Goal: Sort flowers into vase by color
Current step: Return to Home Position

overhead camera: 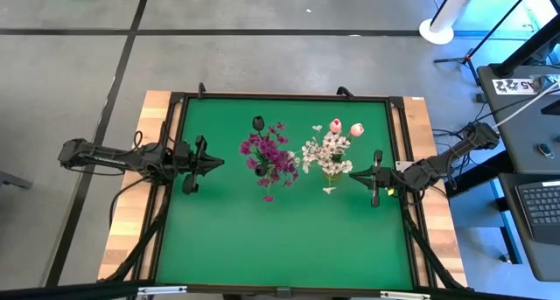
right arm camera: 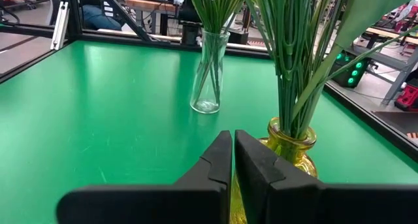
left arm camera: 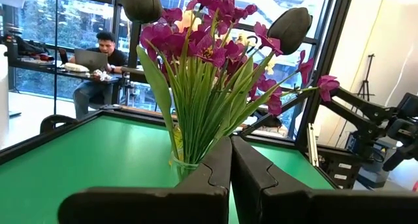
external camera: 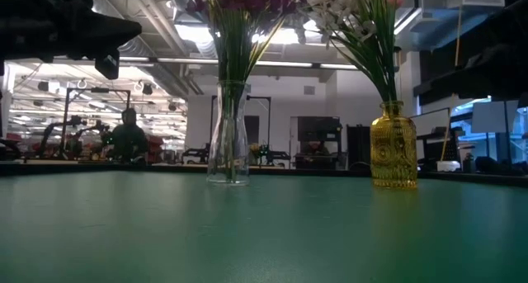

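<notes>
A clear glass vase (external camera: 228, 139) stands on the green mat and holds magenta-purple flowers (overhead camera: 269, 156) and dark buds (left arm camera: 289, 28). To its right, a yellow glass vase (external camera: 393, 147) holds white blossoms (overhead camera: 328, 151) and two pink tulip buds (overhead camera: 336, 125). All the stems stick down into the vase necks. My left gripper (overhead camera: 219, 163) hovers shut at the mat's left side and points level at the clear vase (left arm camera: 186, 165). At the mat's right side my right gripper (overhead camera: 353, 173) hovers shut, close to the yellow vase (right arm camera: 290, 152). Neither gripper holds anything.
A black frame (overhead camera: 289, 97) on a wooden table (overhead camera: 157, 116) borders the green mat (overhead camera: 280, 239), which lies bare toward the near edge. A person (left arm camera: 98, 54) sits at a desk beyond the table. In the left wrist view, the right arm (left arm camera: 385, 119) shows behind the flowers.
</notes>
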